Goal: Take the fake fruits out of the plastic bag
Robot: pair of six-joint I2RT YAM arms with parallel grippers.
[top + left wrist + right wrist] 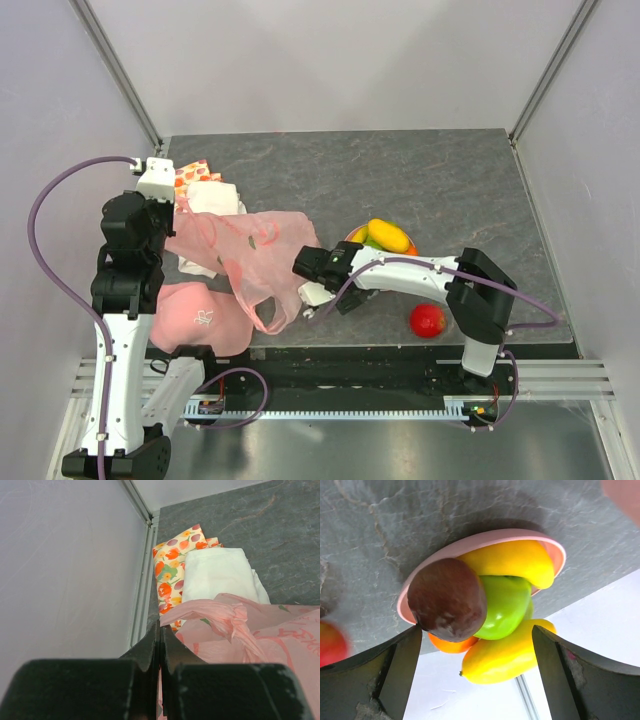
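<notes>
Well, I count seven fake fruits (505, 602). Six are piled on one pink plate (470, 542) straight ahead of the right gripper (476, 629), its jaws spread wide and empty: one plum (447, 600), one green apple (507, 592), one other green fruit, one orange (451, 645), two yellow ones (510, 560). One red apple (428, 320) lies apart, off to its side. One plastic bag (250, 245) — it hangs pinched in the closed left gripper (160, 630).

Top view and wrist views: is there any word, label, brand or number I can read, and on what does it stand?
Nothing legible in any view.
pink cloth: small white logo, too small to read.
plastic bag: darker pink print, crumpled and blurred, unreadable.
fruit-printed cloth: pattern only, no lettering.
</notes>
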